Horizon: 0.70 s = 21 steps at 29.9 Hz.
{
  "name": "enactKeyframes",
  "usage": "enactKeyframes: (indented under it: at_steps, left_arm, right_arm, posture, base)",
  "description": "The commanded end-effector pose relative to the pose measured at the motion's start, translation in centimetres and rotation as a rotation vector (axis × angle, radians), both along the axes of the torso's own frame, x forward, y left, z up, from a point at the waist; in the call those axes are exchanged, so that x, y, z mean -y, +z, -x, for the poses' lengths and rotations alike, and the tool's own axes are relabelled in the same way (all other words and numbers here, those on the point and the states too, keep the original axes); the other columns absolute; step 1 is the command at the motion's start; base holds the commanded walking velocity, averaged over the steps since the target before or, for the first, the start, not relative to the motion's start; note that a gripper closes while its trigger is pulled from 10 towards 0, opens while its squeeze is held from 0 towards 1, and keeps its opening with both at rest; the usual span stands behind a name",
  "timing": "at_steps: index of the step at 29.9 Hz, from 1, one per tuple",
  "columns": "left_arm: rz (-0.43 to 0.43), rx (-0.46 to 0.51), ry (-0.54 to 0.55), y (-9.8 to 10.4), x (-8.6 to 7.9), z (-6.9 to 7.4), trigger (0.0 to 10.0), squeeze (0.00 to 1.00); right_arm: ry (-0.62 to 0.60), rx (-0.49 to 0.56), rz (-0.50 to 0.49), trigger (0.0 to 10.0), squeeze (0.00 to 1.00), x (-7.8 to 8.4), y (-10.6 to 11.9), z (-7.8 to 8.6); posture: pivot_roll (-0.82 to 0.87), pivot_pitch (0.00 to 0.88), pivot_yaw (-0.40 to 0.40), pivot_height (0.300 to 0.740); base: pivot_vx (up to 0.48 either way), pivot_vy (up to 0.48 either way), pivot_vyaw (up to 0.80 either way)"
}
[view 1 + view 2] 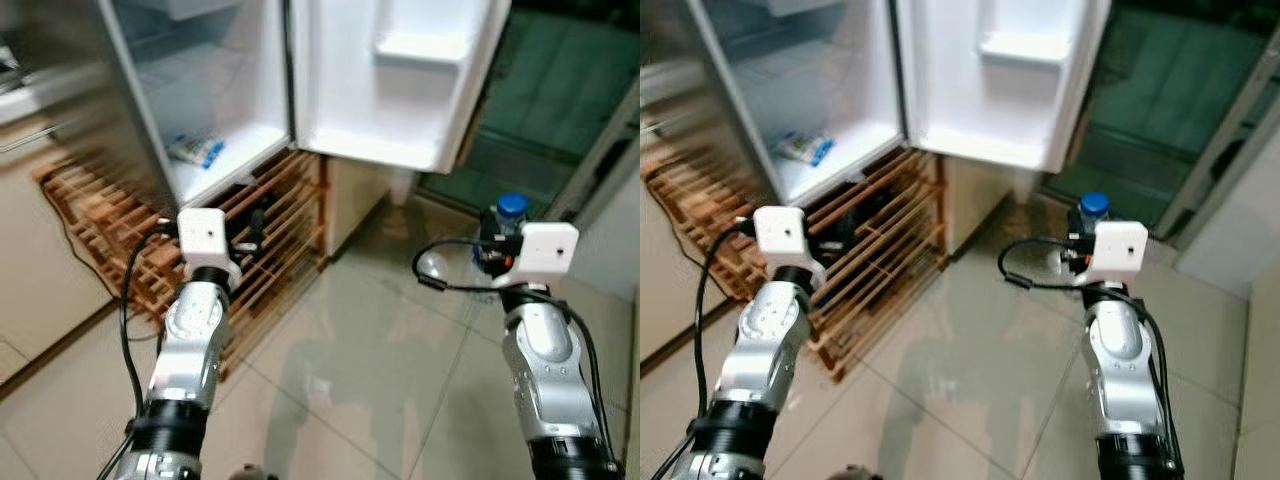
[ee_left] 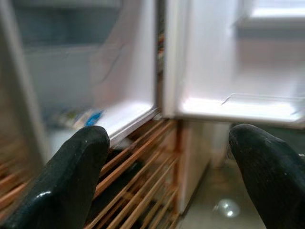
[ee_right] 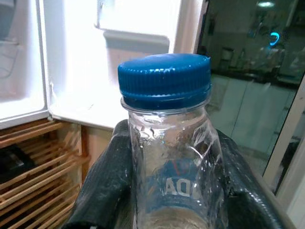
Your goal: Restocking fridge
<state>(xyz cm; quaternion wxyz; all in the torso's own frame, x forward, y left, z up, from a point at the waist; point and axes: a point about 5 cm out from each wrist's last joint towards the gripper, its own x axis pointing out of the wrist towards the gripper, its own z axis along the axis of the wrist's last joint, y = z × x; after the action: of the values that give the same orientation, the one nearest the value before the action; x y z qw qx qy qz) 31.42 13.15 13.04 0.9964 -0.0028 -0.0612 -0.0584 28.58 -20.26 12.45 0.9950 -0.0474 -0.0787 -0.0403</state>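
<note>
Fingers [image 3: 102,191] grip bottle [image 3: 170,157]; wooden rack [image 1: 270,235] beneath fridge [image 1: 240,110].

The bottle [image 3: 169,157] is clear, smooth plastic with some creases in its wall, and its blue cap [image 3: 164,78] is matt plastic with fine ribs on the side. The right gripper [image 3: 171,191] has 2 black fingers [image 3: 102,186] with a slightly wrinkled, rubber-like skin. The fingers [image 2: 66,181] of the left gripper [image 2: 167,186] look black, smooth and a little glossy. The fridge [image 1: 230,110] is white and smooth inside, like glossy plastic. The rack [image 1: 270,230] under it is bare wood slats. The floor [image 1: 340,380] is pale tile, polished and reflecting. Both arms have a silver metallic finish.
</note>
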Motion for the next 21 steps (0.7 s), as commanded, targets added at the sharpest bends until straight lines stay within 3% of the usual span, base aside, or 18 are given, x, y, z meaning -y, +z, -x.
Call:
enactKeyframes:
  at_steps: [1, 21]
  left_arm:
    - [-0.030, 0.034, -0.050, 0.78, 0.95, -0.15, 10.0, 0.00]
    - [-0.020, 0.023, -0.066, 1.09, 1.47, -0.66, 10.0, 0.00]
  right_arm:
    - [-0.016, 0.011, -0.004, 10.0, 0.00, 0.33, 0.40, -0.02]
    - [-0.031, -0.005, -0.010, 10.0, 0.00, 0.60, 0.26, -0.25]
  posture:
    - [-0.13, 0.021, 0.006, 0.740]
    - [-0.14, 0.026, 0.014, 0.740]
  base:
    - [0.480, 0.000, 0.00]
    - [0.480, 0.000, 0.00]
